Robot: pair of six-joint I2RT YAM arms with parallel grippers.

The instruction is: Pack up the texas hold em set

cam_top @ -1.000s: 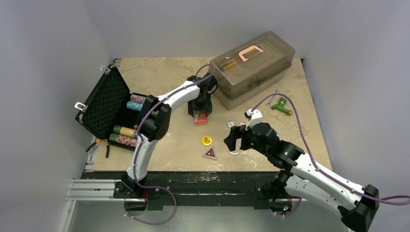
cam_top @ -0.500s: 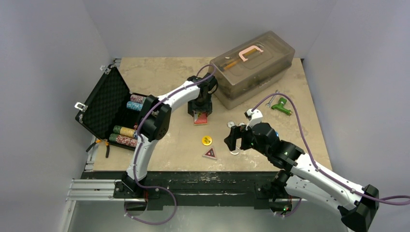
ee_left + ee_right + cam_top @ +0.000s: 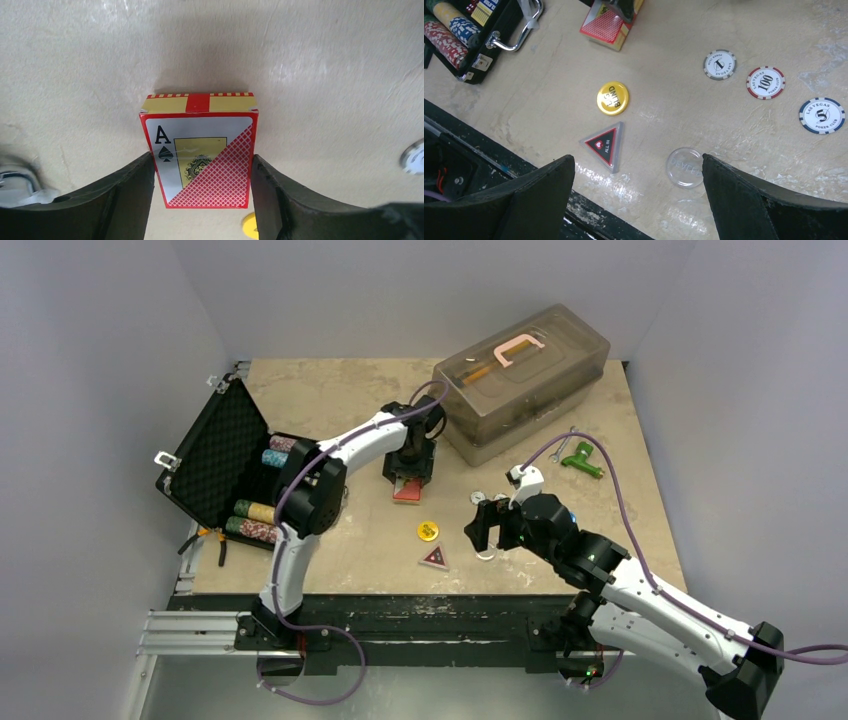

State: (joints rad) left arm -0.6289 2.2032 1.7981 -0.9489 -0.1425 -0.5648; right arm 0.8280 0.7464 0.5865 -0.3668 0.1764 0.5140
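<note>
Left end effector [image 3: 202, 156] has carried the red card box [image 3: 210, 165] slightly toward the desk's left edge, jaws pinching its long sides. The open briefcase [image 3: 215, 455] lies further left, nearest this arm. Right end effector [image 3: 638, 159] gapes empty above loose chips [image 3: 765, 82].

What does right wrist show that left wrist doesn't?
Right wrist only: open right gripper, triangle token, clear disc, 100 chip, 5 chip, case corner with chip rows.
Left wrist only: the card box's ace face, left fingers against both its sides.
Both: card box, yellow disc (a sliver in left wrist). A round edge at left wrist's right border may be the 1 chip; can't tell.
</note>
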